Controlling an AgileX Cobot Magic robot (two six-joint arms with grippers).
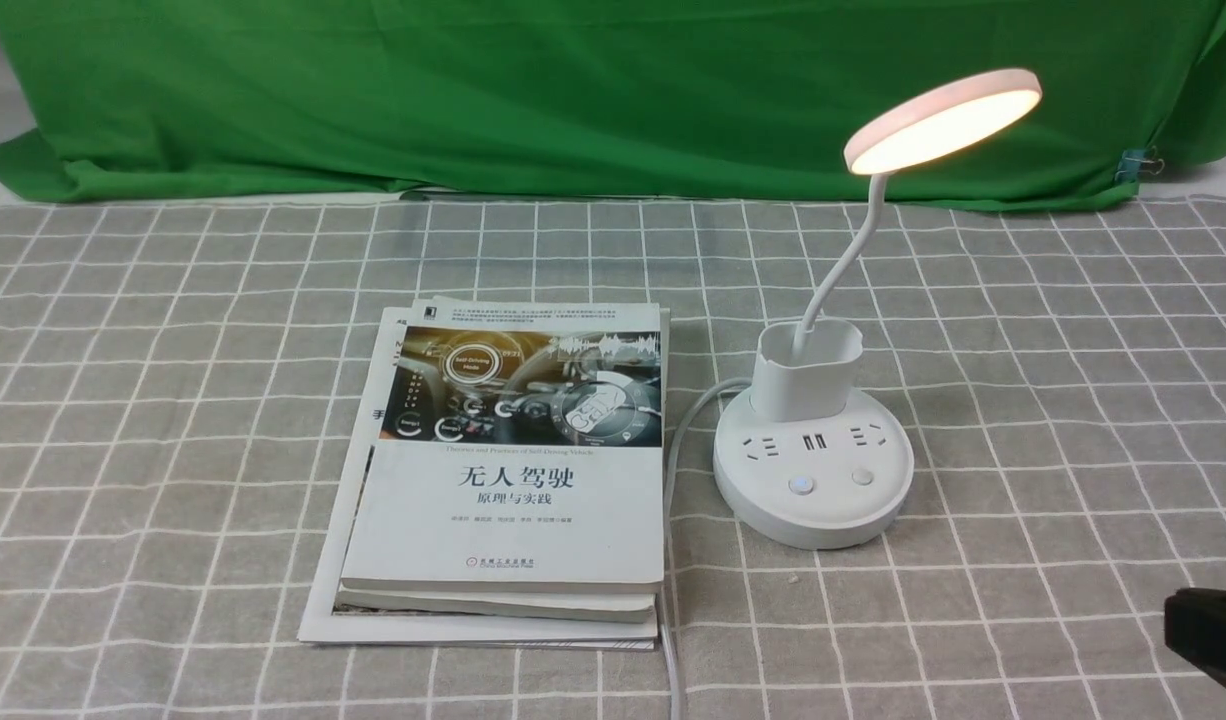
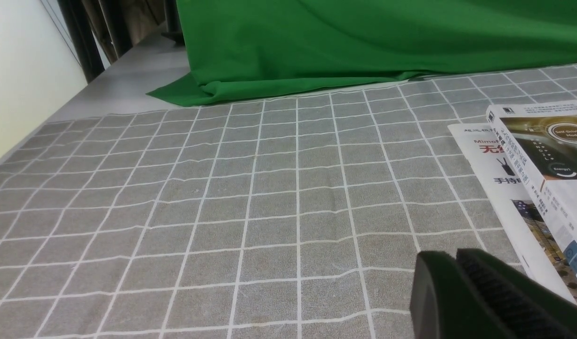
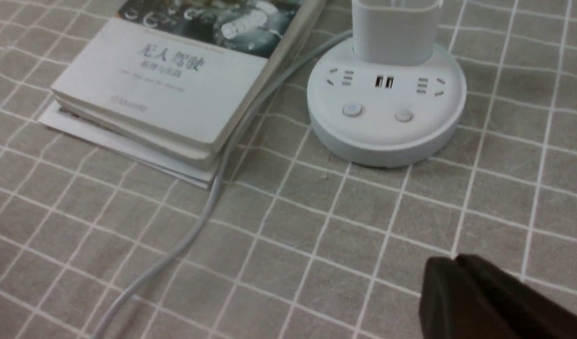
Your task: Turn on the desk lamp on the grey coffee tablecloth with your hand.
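The white desk lamp [image 1: 811, 470] stands on the grey coffee tablecloth [image 1: 1053, 400], right of centre. Its disc head [image 1: 941, 120] glows warm white. Two buttons [image 1: 801, 486] sit on the front of its round base; the base also shows in the right wrist view [image 3: 387, 127]. My right gripper [image 3: 451, 261], the hand, is shut and empty. It is above the cloth, nearer the robot than the lamp base and apart from it, and shows as a black tip at the front view's right edge [image 1: 1208, 625]. My left gripper [image 2: 446, 256] is shut and empty over the cloth, left of the books.
A stack of books [image 1: 513, 470] lies left of the lamp, and also shows in the left wrist view [image 2: 542, 183]. The lamp's grey cord [image 1: 673, 520] runs between books and base toward the front edge. A green backdrop cloth [image 1: 573, 90] hangs at the back.
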